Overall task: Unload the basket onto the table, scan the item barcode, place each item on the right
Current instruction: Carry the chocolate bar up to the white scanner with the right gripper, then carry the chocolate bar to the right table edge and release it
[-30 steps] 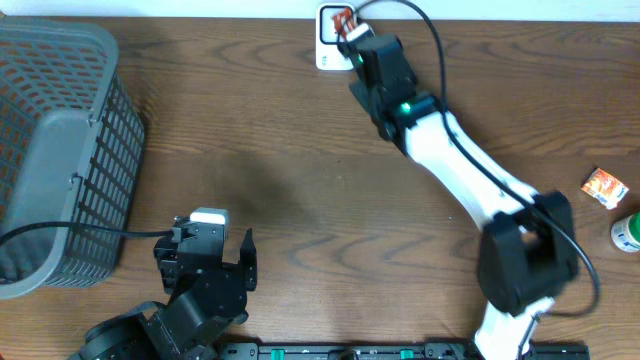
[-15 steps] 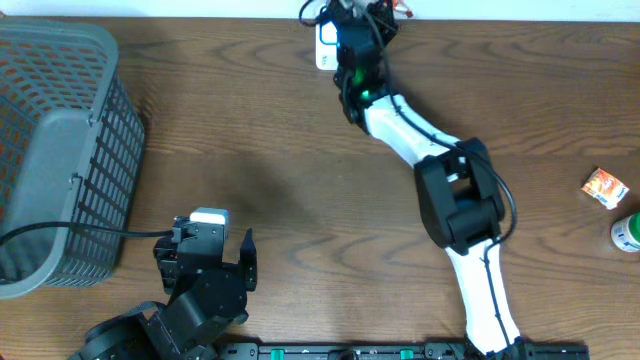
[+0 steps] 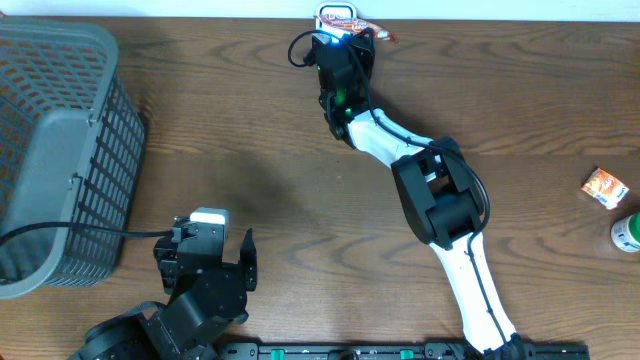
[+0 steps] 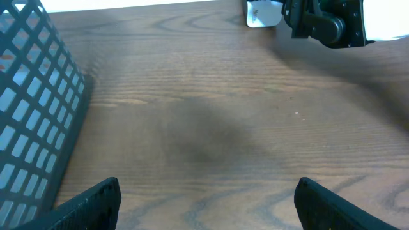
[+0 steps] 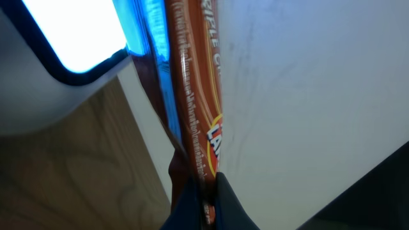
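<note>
The item is a thin orange-brown snack packet [image 5: 192, 96], pinched edge-on by my right gripper [image 5: 208, 198], which is shut on its lower end. In the overhead view the right gripper [image 3: 345, 38] reaches to the table's far edge, and the packet [image 3: 378, 35] pokes out beside the white scanner [image 3: 335, 13]. Up close, the scanner's lit window [image 5: 70, 38] glows blue-white just left of the packet. My left gripper [image 4: 208, 191] stands open over bare wood at the near left, holding nothing; from above the left gripper [image 3: 207, 258] sits well away from the scanner.
A grey mesh basket [image 3: 60, 130] fills the left side, with a black cable running across it to the left gripper. An orange packet [image 3: 605, 187] and a green-and-white container [image 3: 627, 232] lie at the right edge. The right arm [image 3: 435, 200] stretches diagonally across the table's middle right.
The right arm has swung left and folded toward the far edge, turning the packet over the scanner so that one end now pokes out to the right. The left arm has not moved.
</note>
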Tool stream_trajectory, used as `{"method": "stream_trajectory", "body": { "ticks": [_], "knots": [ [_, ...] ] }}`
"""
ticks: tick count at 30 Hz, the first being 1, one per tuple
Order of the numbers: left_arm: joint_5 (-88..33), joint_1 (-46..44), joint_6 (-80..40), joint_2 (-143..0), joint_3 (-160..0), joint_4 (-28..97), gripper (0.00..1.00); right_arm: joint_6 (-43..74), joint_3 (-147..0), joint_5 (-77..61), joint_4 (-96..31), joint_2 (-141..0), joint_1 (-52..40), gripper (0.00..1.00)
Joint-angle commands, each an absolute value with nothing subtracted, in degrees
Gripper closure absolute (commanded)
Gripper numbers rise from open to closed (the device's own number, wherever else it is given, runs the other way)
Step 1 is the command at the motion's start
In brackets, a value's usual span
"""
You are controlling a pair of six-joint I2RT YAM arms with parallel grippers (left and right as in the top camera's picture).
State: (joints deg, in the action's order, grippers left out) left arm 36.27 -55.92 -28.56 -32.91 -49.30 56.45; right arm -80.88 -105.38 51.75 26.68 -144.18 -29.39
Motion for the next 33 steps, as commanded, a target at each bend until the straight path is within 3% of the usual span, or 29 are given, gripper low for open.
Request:
{"method": "stream_trajectory", "body": {
  "ticks": [1,13,18,21,25,29,33],
  "knots": [
    [36.6,-55.7,-29.3,-32.8,-49.0,56.5,0.13,-82.9,-106.3,53.1,24.9,-143.4,-28.9,0.99],
    [36.6,-55.7,-29.3,-32.8,-49.0,56.5,0.13,-79.0,-106.3,54.7,22.5,-142.0,-28.3,0.99],
    [36.6,-55.7,-29.3,-32.8,-49.0,56.5,0.13,-72.1,-106.3,58.8,10.5,-136.2,-28.7,0.99],
    [36.6,-55.7,-29.3,-32.8,-49.0,56.5,0.13,-63.5,-106.3,60.5,-1.7,-130.4,-28.5,0.99],
    [36.6,-55.7,-29.3,-32.8,-49.0,56.5,0.13,-41.9,-106.3,60.8,-20.8,-121.2,-28.4,0.99],
    [36.6,-55.7,-29.3,-32.8,-49.0,56.5,0.13,-18.6,-106.3,49.8,-46.0,-111.8,-26.8,0.99],
    [36.6,-55.7,-29.3,-32.8,-49.0,56.5,0.13,-2.6,-106.3,37.8,-61.3,-105.4,-19.6,0.99]
  ]
}}
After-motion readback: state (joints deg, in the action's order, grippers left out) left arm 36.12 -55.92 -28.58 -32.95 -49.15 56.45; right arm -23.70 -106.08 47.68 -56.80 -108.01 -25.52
